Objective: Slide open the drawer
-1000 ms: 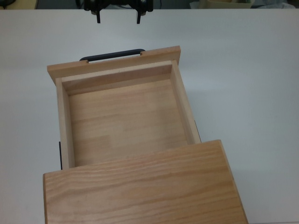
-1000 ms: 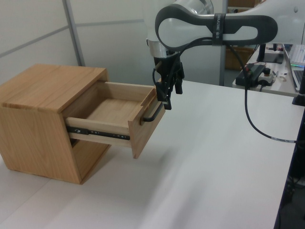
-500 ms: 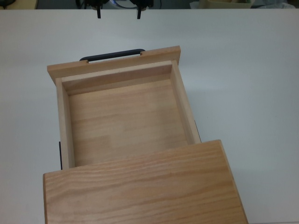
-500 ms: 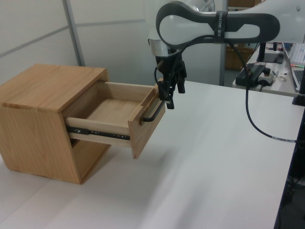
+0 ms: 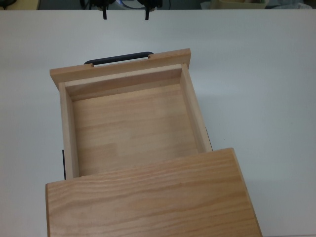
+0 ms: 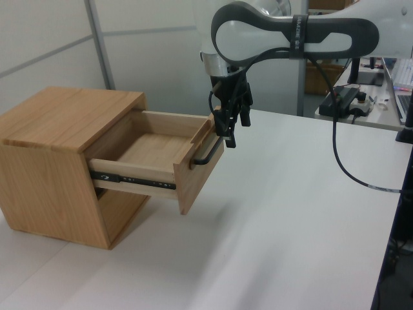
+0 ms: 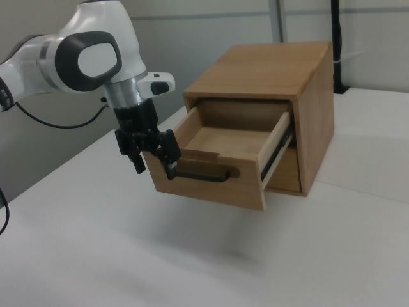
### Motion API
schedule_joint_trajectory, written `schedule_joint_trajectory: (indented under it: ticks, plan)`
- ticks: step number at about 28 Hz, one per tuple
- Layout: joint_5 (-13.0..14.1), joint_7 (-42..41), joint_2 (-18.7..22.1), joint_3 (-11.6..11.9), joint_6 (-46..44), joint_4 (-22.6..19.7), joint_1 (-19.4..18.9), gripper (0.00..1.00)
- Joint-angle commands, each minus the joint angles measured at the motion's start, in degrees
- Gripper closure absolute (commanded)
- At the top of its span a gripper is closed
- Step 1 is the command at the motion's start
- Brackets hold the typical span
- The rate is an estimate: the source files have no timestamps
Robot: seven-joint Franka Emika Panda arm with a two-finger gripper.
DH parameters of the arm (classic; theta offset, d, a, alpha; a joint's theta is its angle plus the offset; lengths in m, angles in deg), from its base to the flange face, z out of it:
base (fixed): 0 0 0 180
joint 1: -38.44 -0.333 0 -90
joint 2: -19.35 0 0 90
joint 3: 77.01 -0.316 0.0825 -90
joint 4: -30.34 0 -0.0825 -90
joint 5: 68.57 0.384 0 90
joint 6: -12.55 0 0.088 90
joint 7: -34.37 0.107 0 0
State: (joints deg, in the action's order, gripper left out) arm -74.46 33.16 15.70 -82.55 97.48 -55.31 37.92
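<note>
Wood dominates the scene: a boxy light-oak cabinet with a flat grain-patterned top slab (image 6: 68, 113) sits on the white table (image 6: 290, 213), well behind the gripper. Out of it, reaching toward the gripper on black metal side runners (image 6: 132, 181), stands the shallow light-wood drawer with its wider front panel (image 6: 161, 152), already pulled most of the way out and empty inside. Its thin black metal bar handle (image 7: 198, 176) lies just below and beside the fingertips.

The black two-finger gripper (image 6: 231, 129) of the white and grey arm hangs a little above the handle and clear of the front panel, with its fingers spread apart and gripping nothing; in the top view the two tips (image 5: 104, 15) show at the far edge, parted and beyond the handle.

By my reading the opening is essentially done, so the risks are small ones. A careless downward or cabinet-ward move could knock the front panel and push the drawer partly shut again. A sideways sweep could snag a finger under the handle and drag the unfixed cabinet across the table. A further pull might hit the runners' end stop and jolt everything.
</note>
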Motion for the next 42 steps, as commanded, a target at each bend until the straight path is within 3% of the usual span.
schedule_joint_trajectory:
  ticks: [1,42]
  plan:
    - [0.4,0.9,0.0,0.4,-1.9,1.1,-0.4,0.00]
    - [0.6,0.9,0.3,0.4,-2.0,3.6,-0.4,0.00]
